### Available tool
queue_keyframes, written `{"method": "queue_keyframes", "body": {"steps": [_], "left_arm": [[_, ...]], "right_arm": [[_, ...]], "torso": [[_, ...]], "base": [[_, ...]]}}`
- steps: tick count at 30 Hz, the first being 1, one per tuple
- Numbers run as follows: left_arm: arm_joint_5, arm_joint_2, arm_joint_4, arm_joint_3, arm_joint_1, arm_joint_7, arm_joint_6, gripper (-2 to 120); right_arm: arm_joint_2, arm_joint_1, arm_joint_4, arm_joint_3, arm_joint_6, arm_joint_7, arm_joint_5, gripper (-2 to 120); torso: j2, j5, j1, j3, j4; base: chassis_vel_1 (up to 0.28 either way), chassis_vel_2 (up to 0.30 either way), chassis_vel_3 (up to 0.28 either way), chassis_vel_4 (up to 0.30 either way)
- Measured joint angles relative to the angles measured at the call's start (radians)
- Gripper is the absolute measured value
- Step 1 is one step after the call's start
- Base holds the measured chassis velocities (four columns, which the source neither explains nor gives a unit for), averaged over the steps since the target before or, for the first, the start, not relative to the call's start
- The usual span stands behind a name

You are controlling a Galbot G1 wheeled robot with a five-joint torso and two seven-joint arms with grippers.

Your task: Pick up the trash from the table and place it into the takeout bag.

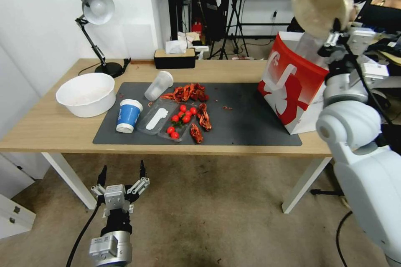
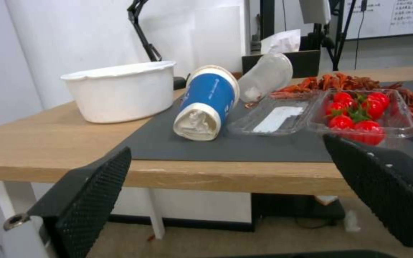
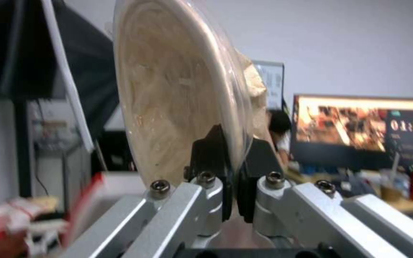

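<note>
Holding the beige paper bowl [image 1: 321,2] by its rim, right gripper [image 1: 337,29] jaws pinched on it, above the takeout bag [image 1: 292,87] at the surface's right edge. Best lowered over the open mouth before release, bowl tilted. Left gripper [image 1: 121,176] idle below the front edge, jaws wide.

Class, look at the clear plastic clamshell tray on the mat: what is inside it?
The open clear tray holds red cherry tomatoes with green stems in one half and a white flat piece in the other. Whatever lies beneath the tomatoes is hidden.
</note>
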Motion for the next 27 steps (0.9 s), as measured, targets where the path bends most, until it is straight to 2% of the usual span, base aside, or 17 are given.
{"method": "queue_keyframes", "body": {"steps": [3, 7, 8, 11, 16, 19, 20, 27], "left_arm": [[0.0, 0.0, 0.001, 0.0, -0.001, 0.001, 0.0, 100], [0.0, 0.0, 0.004, -0.001, -0.002, 0.003, 0.0, 100], [0.0, 0.0, 0.004, -0.001, -0.002, 0.003, 0.0, 100], [0.0, 0.0, 0.005, -0.001, -0.001, 0.009, 0.0, 100], [0.0, -0.002, 0.005, 0.0, -0.003, 0.01, -0.001, 100], [0.0, -0.001, 0.005, 0.0, -0.006, 0.011, -0.001, 100], [0.0, -0.001, 0.005, 0.0, -0.006, 0.011, -0.001, 100], [0.0, -0.006, 0.008, 0.0, -0.009, 0.011, -0.001, 100]], "right_arm": [[0.001, -0.006, -0.021, 0.002, -0.002, -0.01, 0.003, 7], [0.012, -0.005, -0.043, 0.0, 0.0, -0.019, 0.005, 26], [0.012, -0.005, -0.043, 0.0, 0.0, -0.019, 0.005, 26], [0.013, 0.004, -0.05, -0.002, 0.003, -0.019, 0.004, 40], [0.011, 0.006, -0.052, -0.002, 0.008, -0.023, 0.004, 52], [0.011, 0.001, -0.045, -0.002, 0.029, -0.034, 0.011, 69], [0.011, 0.001, -0.045, -0.002, 0.029, -0.034, 0.011, 69], [0.006, -0.018, 0.012, -0.003, 0.096, -0.092, 0.109, 96]], "torso": [[0.0, 0.0004, 0.0, 0.0, 0.0001], [0.0, 0.0, 0.0, 0.0, 0.0002], [0.0, 0.0, 0.0, 0.0, 0.0002], [0.0, 0.0, 0.0, 0.0, 0.0001], [0.0, -0.0001, 0.0, 0.0, 0.0002], [0.0, 0.0, 0.0, 0.0, 0.0001], [0.0, 0.0, 0.0, 0.0, 0.0001], [0.0, -0.0001, 0.0, 0.0, 0.0001]], "base": [[0.0, 0.0, 0.0, 0.0], [0.0, 0.0, 0.0, 0.0], [0.0, 0.0, 0.0, 0.0], [0.0, 0.0, 0.0, 0.0], [0.0, 0.0, 0.0, 0.0], [0.0, 0.0, 0.0, 0.0], [0.0, 0.0, 0.0, 0.0], [0.0, 0.0, 0.0, 0.0]]}}
